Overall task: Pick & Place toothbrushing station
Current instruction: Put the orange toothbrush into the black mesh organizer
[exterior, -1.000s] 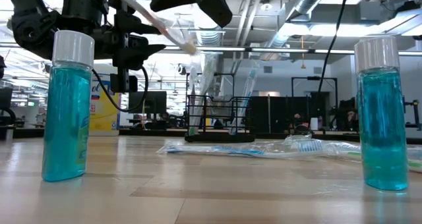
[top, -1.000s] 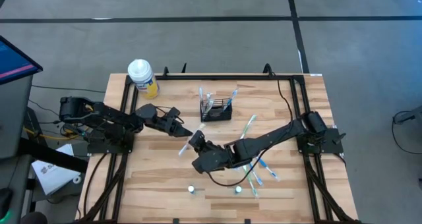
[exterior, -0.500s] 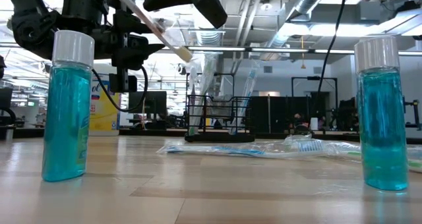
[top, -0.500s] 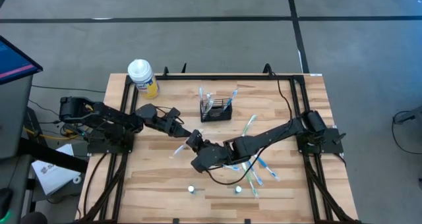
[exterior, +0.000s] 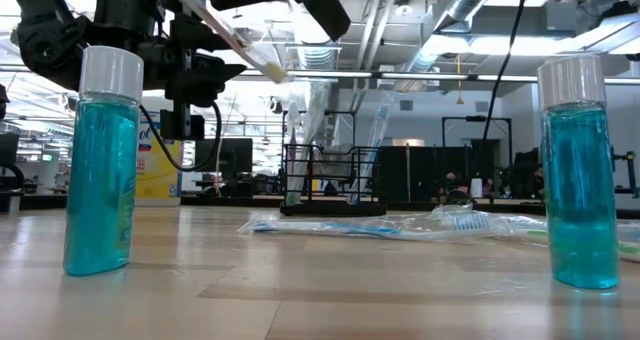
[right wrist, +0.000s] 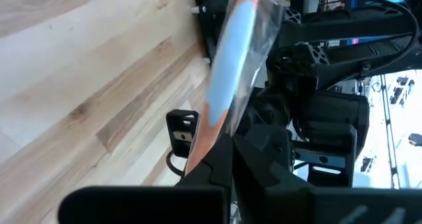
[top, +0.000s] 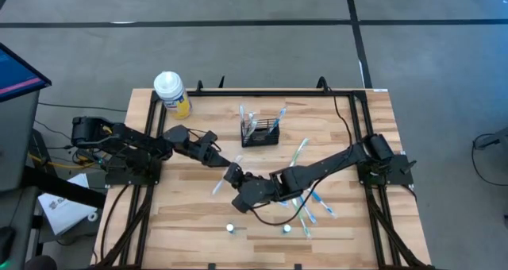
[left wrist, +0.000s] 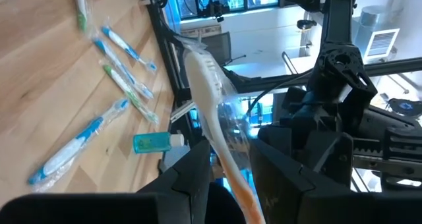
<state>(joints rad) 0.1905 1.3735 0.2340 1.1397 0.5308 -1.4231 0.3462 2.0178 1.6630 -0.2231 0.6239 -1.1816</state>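
- While both arms meet above the table's middle, the left gripper (top: 216,155) is part open around one end of a wrapped toothbrush (top: 222,177), its fingers (left wrist: 198,178) not yet closed on the orange handle in the left wrist view.
- The right gripper (top: 235,175) is closed on the same toothbrush from the other side; its own wrist view shows the fingers (right wrist: 221,165) together around the orange-and-blue handle.
- Seen from the low camera, the toothbrush (exterior: 230,35) hangs tilted in the air between the two grippers, clear of the table (top: 198,214).
- The holder (top: 261,132) stands upright toward the far edge at the middle, well apart from the grippers, with wrapped brushes already sticking out of it.
- More wrapped toothbrushes (top: 309,198) lie loose on the wood under the right arm.
- Two small blue bottles (exterior: 100,160) stand near the front edge.
- A white-capped yellow bottle (top: 172,93) sits at the far left corner.
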